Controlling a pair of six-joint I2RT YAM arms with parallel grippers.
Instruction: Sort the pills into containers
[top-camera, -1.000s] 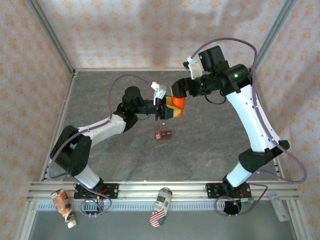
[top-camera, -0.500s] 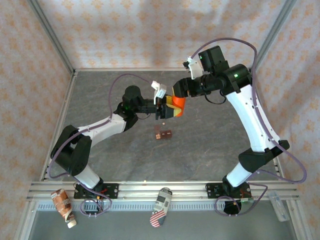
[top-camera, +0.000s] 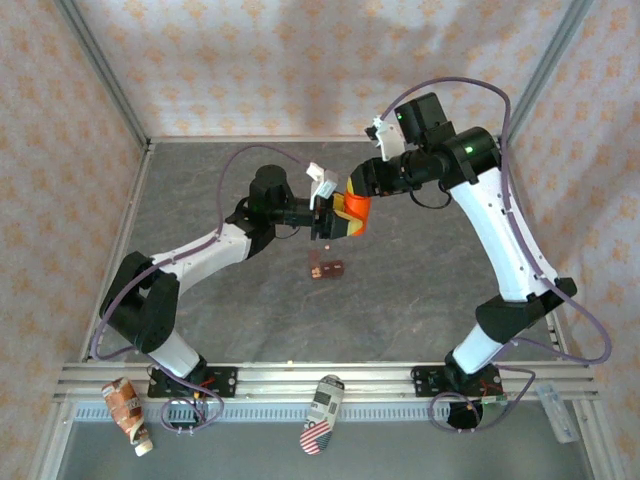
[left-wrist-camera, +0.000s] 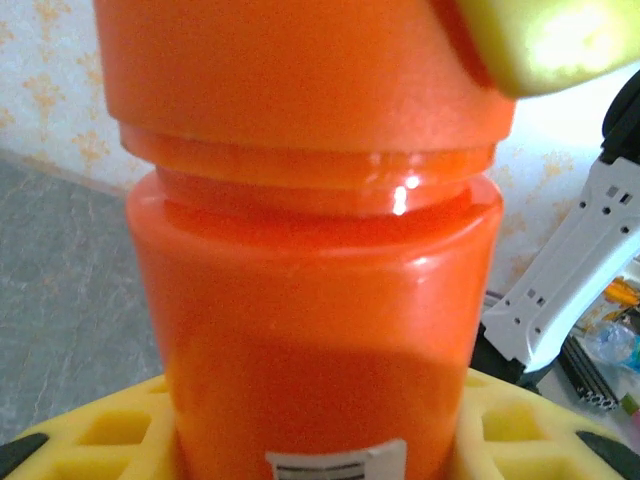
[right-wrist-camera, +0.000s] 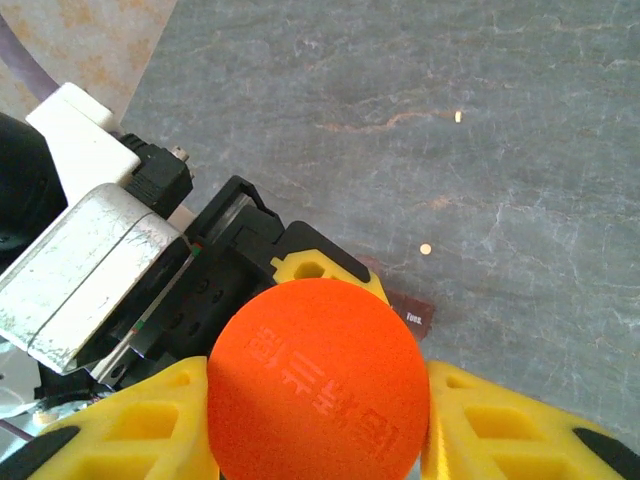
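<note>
An orange bottle (top-camera: 348, 216) hangs above the middle of the table between both grippers. My left gripper (top-camera: 333, 223) is shut on its body (left-wrist-camera: 320, 300), a yellow finger (left-wrist-camera: 90, 440) on each side. My right gripper (top-camera: 354, 200) comes from above, its yellow fingers (right-wrist-camera: 500, 430) pressed against both sides of the round orange cap (right-wrist-camera: 318, 385). The containers (top-camera: 325, 268), a small dark red-brown box, sit on the table just below the bottle; a corner of the box (right-wrist-camera: 408, 312) peeks out beside the cap. Two pale pills (right-wrist-camera: 425, 248) lie loose on the grey surface.
The left gripper's black and silver body (right-wrist-camera: 130, 260) sits just left of the cap. A brown packet (top-camera: 126, 410) and a flag-patterned item (top-camera: 322, 412) lie in front of the rail at the near edge. Metal frame posts and patterned walls enclose the table.
The right gripper's jaws have narrowed onto the cap. The left arm's wrist has shifted slightly up and to the right; the bottle stays in place.
</note>
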